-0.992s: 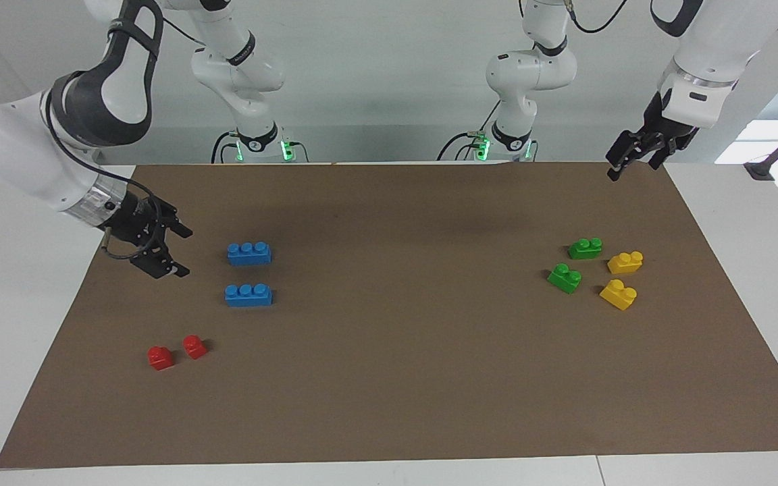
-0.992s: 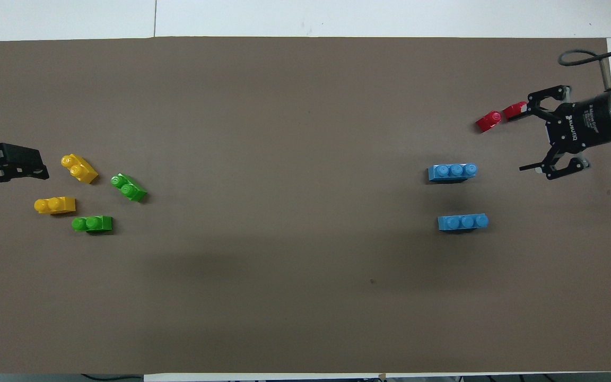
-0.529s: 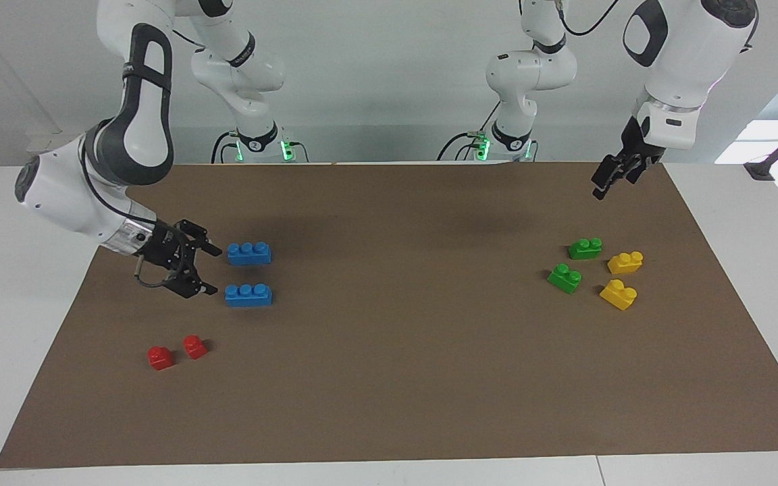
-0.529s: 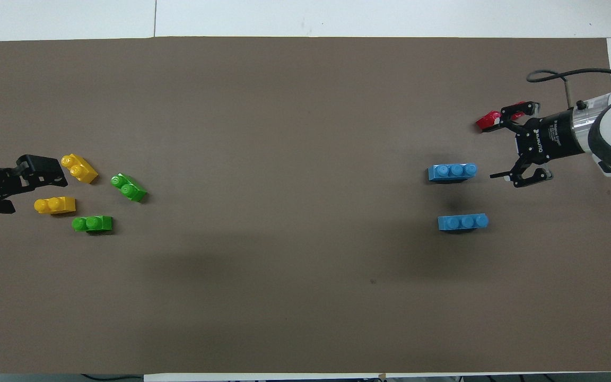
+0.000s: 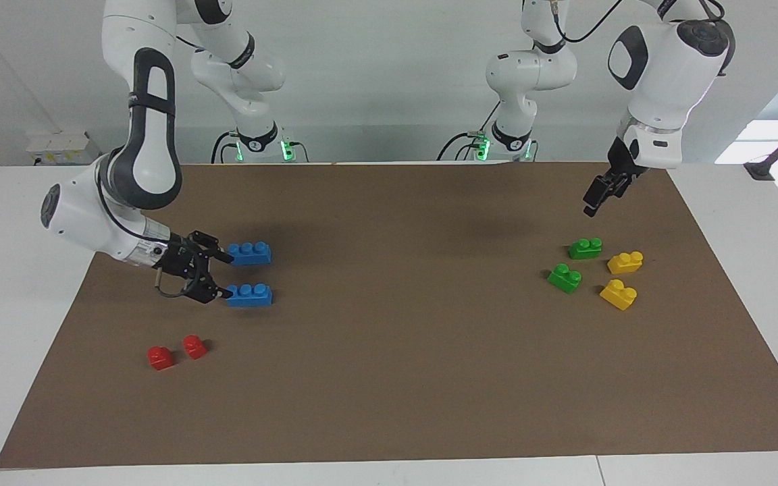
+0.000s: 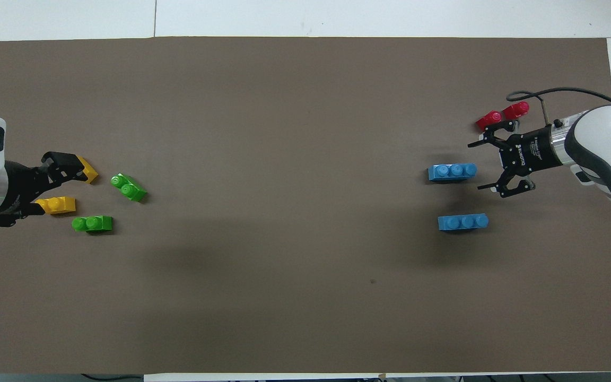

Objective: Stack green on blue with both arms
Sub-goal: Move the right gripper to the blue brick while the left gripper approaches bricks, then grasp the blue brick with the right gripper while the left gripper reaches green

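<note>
At frame left, right gripper (image 5: 221, 275): fingers spread beside two blue bricks (image 5: 250, 253).
Upper right, left gripper (image 5: 590, 204): fingers unclear, above green bricks (image 5: 585, 248) on counter (image 5: 402, 378).

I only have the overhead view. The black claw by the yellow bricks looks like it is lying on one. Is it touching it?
Observer: No. In the facing view the left gripper hangs well above the mat, clear of the yellow bricks.
Visitor: And the claw by the blue ones?
Observer: The right gripper is much lower and open, at the ends of the two blue bricks. It holds neither.
Visitor: Where do the arms start?
Observer: The arm bases stand side by side at the robots' edge of the table, each with a green light lit.
</note>
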`<state>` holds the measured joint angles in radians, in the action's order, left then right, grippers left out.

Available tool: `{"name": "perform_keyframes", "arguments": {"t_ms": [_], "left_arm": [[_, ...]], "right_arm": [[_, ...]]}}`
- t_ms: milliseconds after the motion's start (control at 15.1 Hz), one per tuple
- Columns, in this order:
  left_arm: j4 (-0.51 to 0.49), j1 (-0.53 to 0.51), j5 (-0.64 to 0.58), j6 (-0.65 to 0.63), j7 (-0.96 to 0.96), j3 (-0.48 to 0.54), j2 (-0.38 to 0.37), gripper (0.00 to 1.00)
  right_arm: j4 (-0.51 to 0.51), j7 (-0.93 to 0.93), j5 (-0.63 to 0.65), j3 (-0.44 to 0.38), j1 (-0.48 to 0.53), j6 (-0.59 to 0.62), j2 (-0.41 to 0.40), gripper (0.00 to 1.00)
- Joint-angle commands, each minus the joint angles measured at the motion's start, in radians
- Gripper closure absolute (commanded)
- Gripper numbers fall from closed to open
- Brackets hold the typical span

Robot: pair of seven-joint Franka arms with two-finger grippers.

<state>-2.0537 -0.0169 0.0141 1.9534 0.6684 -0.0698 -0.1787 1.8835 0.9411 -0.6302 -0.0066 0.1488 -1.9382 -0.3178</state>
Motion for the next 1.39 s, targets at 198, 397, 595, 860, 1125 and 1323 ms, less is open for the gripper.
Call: {"name": "perform_keyframes", "arguments": {"t_ms": [198, 397, 595, 860, 1125, 1323], "left_arm": [[-0.020, 0.011, 0.012, 0.102, 0.218, 0.007, 0.068, 0.02], [-0.028, 0.011, 0.012, 0.125, 0.264, 0.007, 0.103, 0.03], [-0.058, 0.011, 0.012, 0.171, 0.293, 0.007, 0.111, 0.03], [-0.112, 0.023, 0.012, 0.223, 0.296, 0.007, 0.127, 0.03], [-0.123, 0.025, 0.012, 0.265, 0.296, 0.007, 0.163, 0.03], [-0.126, 0.025, 0.012, 0.294, 0.295, 0.007, 0.189, 0.03]], "right_arm": [[0.020, -0.051, -0.045, 0.007, 0.014, -0.074, -0.035, 0.05], [0.028, -0.051, -0.046, 0.007, 0.002, -0.120, -0.049, 0.05], [0.034, -0.054, -0.046, 0.008, 0.002, -0.139, -0.060, 0.05], [0.036, -0.065, -0.066, 0.008, -0.003, -0.149, -0.069, 0.05], [0.060, -0.067, -0.095, 0.008, -0.020, -0.174, -0.064, 0.10], [0.062, -0.090, -0.097, 0.008, -0.020, -0.174, -0.064, 0.27]]}}
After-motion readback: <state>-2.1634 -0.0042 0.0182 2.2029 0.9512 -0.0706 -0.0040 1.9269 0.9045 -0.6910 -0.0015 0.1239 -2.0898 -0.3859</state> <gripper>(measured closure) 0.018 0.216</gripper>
